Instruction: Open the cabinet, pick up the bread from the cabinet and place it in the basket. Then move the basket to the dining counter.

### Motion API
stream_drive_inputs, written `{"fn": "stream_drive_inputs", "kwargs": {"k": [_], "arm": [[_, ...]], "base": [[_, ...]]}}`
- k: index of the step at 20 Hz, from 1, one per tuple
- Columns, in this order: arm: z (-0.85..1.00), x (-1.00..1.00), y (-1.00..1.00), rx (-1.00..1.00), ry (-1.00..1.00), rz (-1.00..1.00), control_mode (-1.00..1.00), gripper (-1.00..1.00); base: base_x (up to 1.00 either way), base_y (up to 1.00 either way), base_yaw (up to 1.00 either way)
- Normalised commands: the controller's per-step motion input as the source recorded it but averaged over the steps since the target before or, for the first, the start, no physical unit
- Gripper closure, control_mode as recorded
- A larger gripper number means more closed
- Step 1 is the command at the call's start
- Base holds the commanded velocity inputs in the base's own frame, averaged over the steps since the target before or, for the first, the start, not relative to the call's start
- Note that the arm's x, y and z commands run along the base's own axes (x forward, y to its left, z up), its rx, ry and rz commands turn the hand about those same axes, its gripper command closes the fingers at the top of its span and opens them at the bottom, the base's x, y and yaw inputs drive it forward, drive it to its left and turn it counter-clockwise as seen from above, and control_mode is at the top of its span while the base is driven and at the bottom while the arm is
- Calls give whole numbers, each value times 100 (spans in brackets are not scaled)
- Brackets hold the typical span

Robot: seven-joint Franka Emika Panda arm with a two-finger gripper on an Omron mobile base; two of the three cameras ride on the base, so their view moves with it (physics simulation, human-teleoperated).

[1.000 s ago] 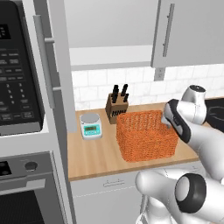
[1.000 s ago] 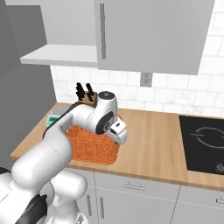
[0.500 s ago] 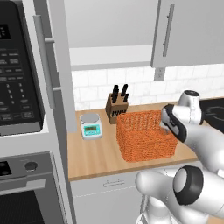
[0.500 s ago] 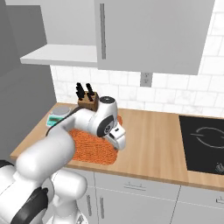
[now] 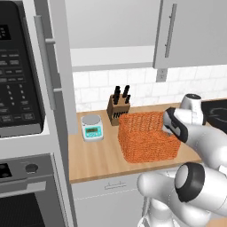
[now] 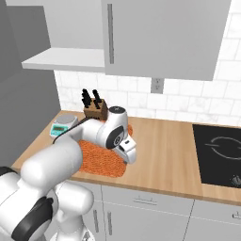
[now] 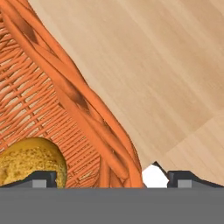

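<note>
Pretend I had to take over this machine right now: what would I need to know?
Gripper: lowered at the basket's right-hand edge, one fingertip inside the rim, the other outside. It has not clamped the rim yet.
Basket: on the wood worktop, between the knife block and the arm.
Bread: already lying inside the basket.
Cabinet: looks open in both base views.
Done: bread is in the basket.
Left: get a firm hold on the rim, lift the basket, carry it to the dining counter.
</note>
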Motion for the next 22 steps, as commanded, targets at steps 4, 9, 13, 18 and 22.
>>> {"fn": "stream_drive_inputs", "kwargs": {"k": [4,9,13,18,22], "arm": [[-21,0,11,3,3,0,-100,100],[-16,-3,18,2,2,0,-100,100],[0,-34,1,0,0,-4,-100,100],[10,-20,-8,0,-2,-19,-100,100],[39,-13,0,0,-8,-25,-100,100]], "base": [[0,0,0],[0,0,0],[0,0,0],[0,0,0],[0,0,0]]}}
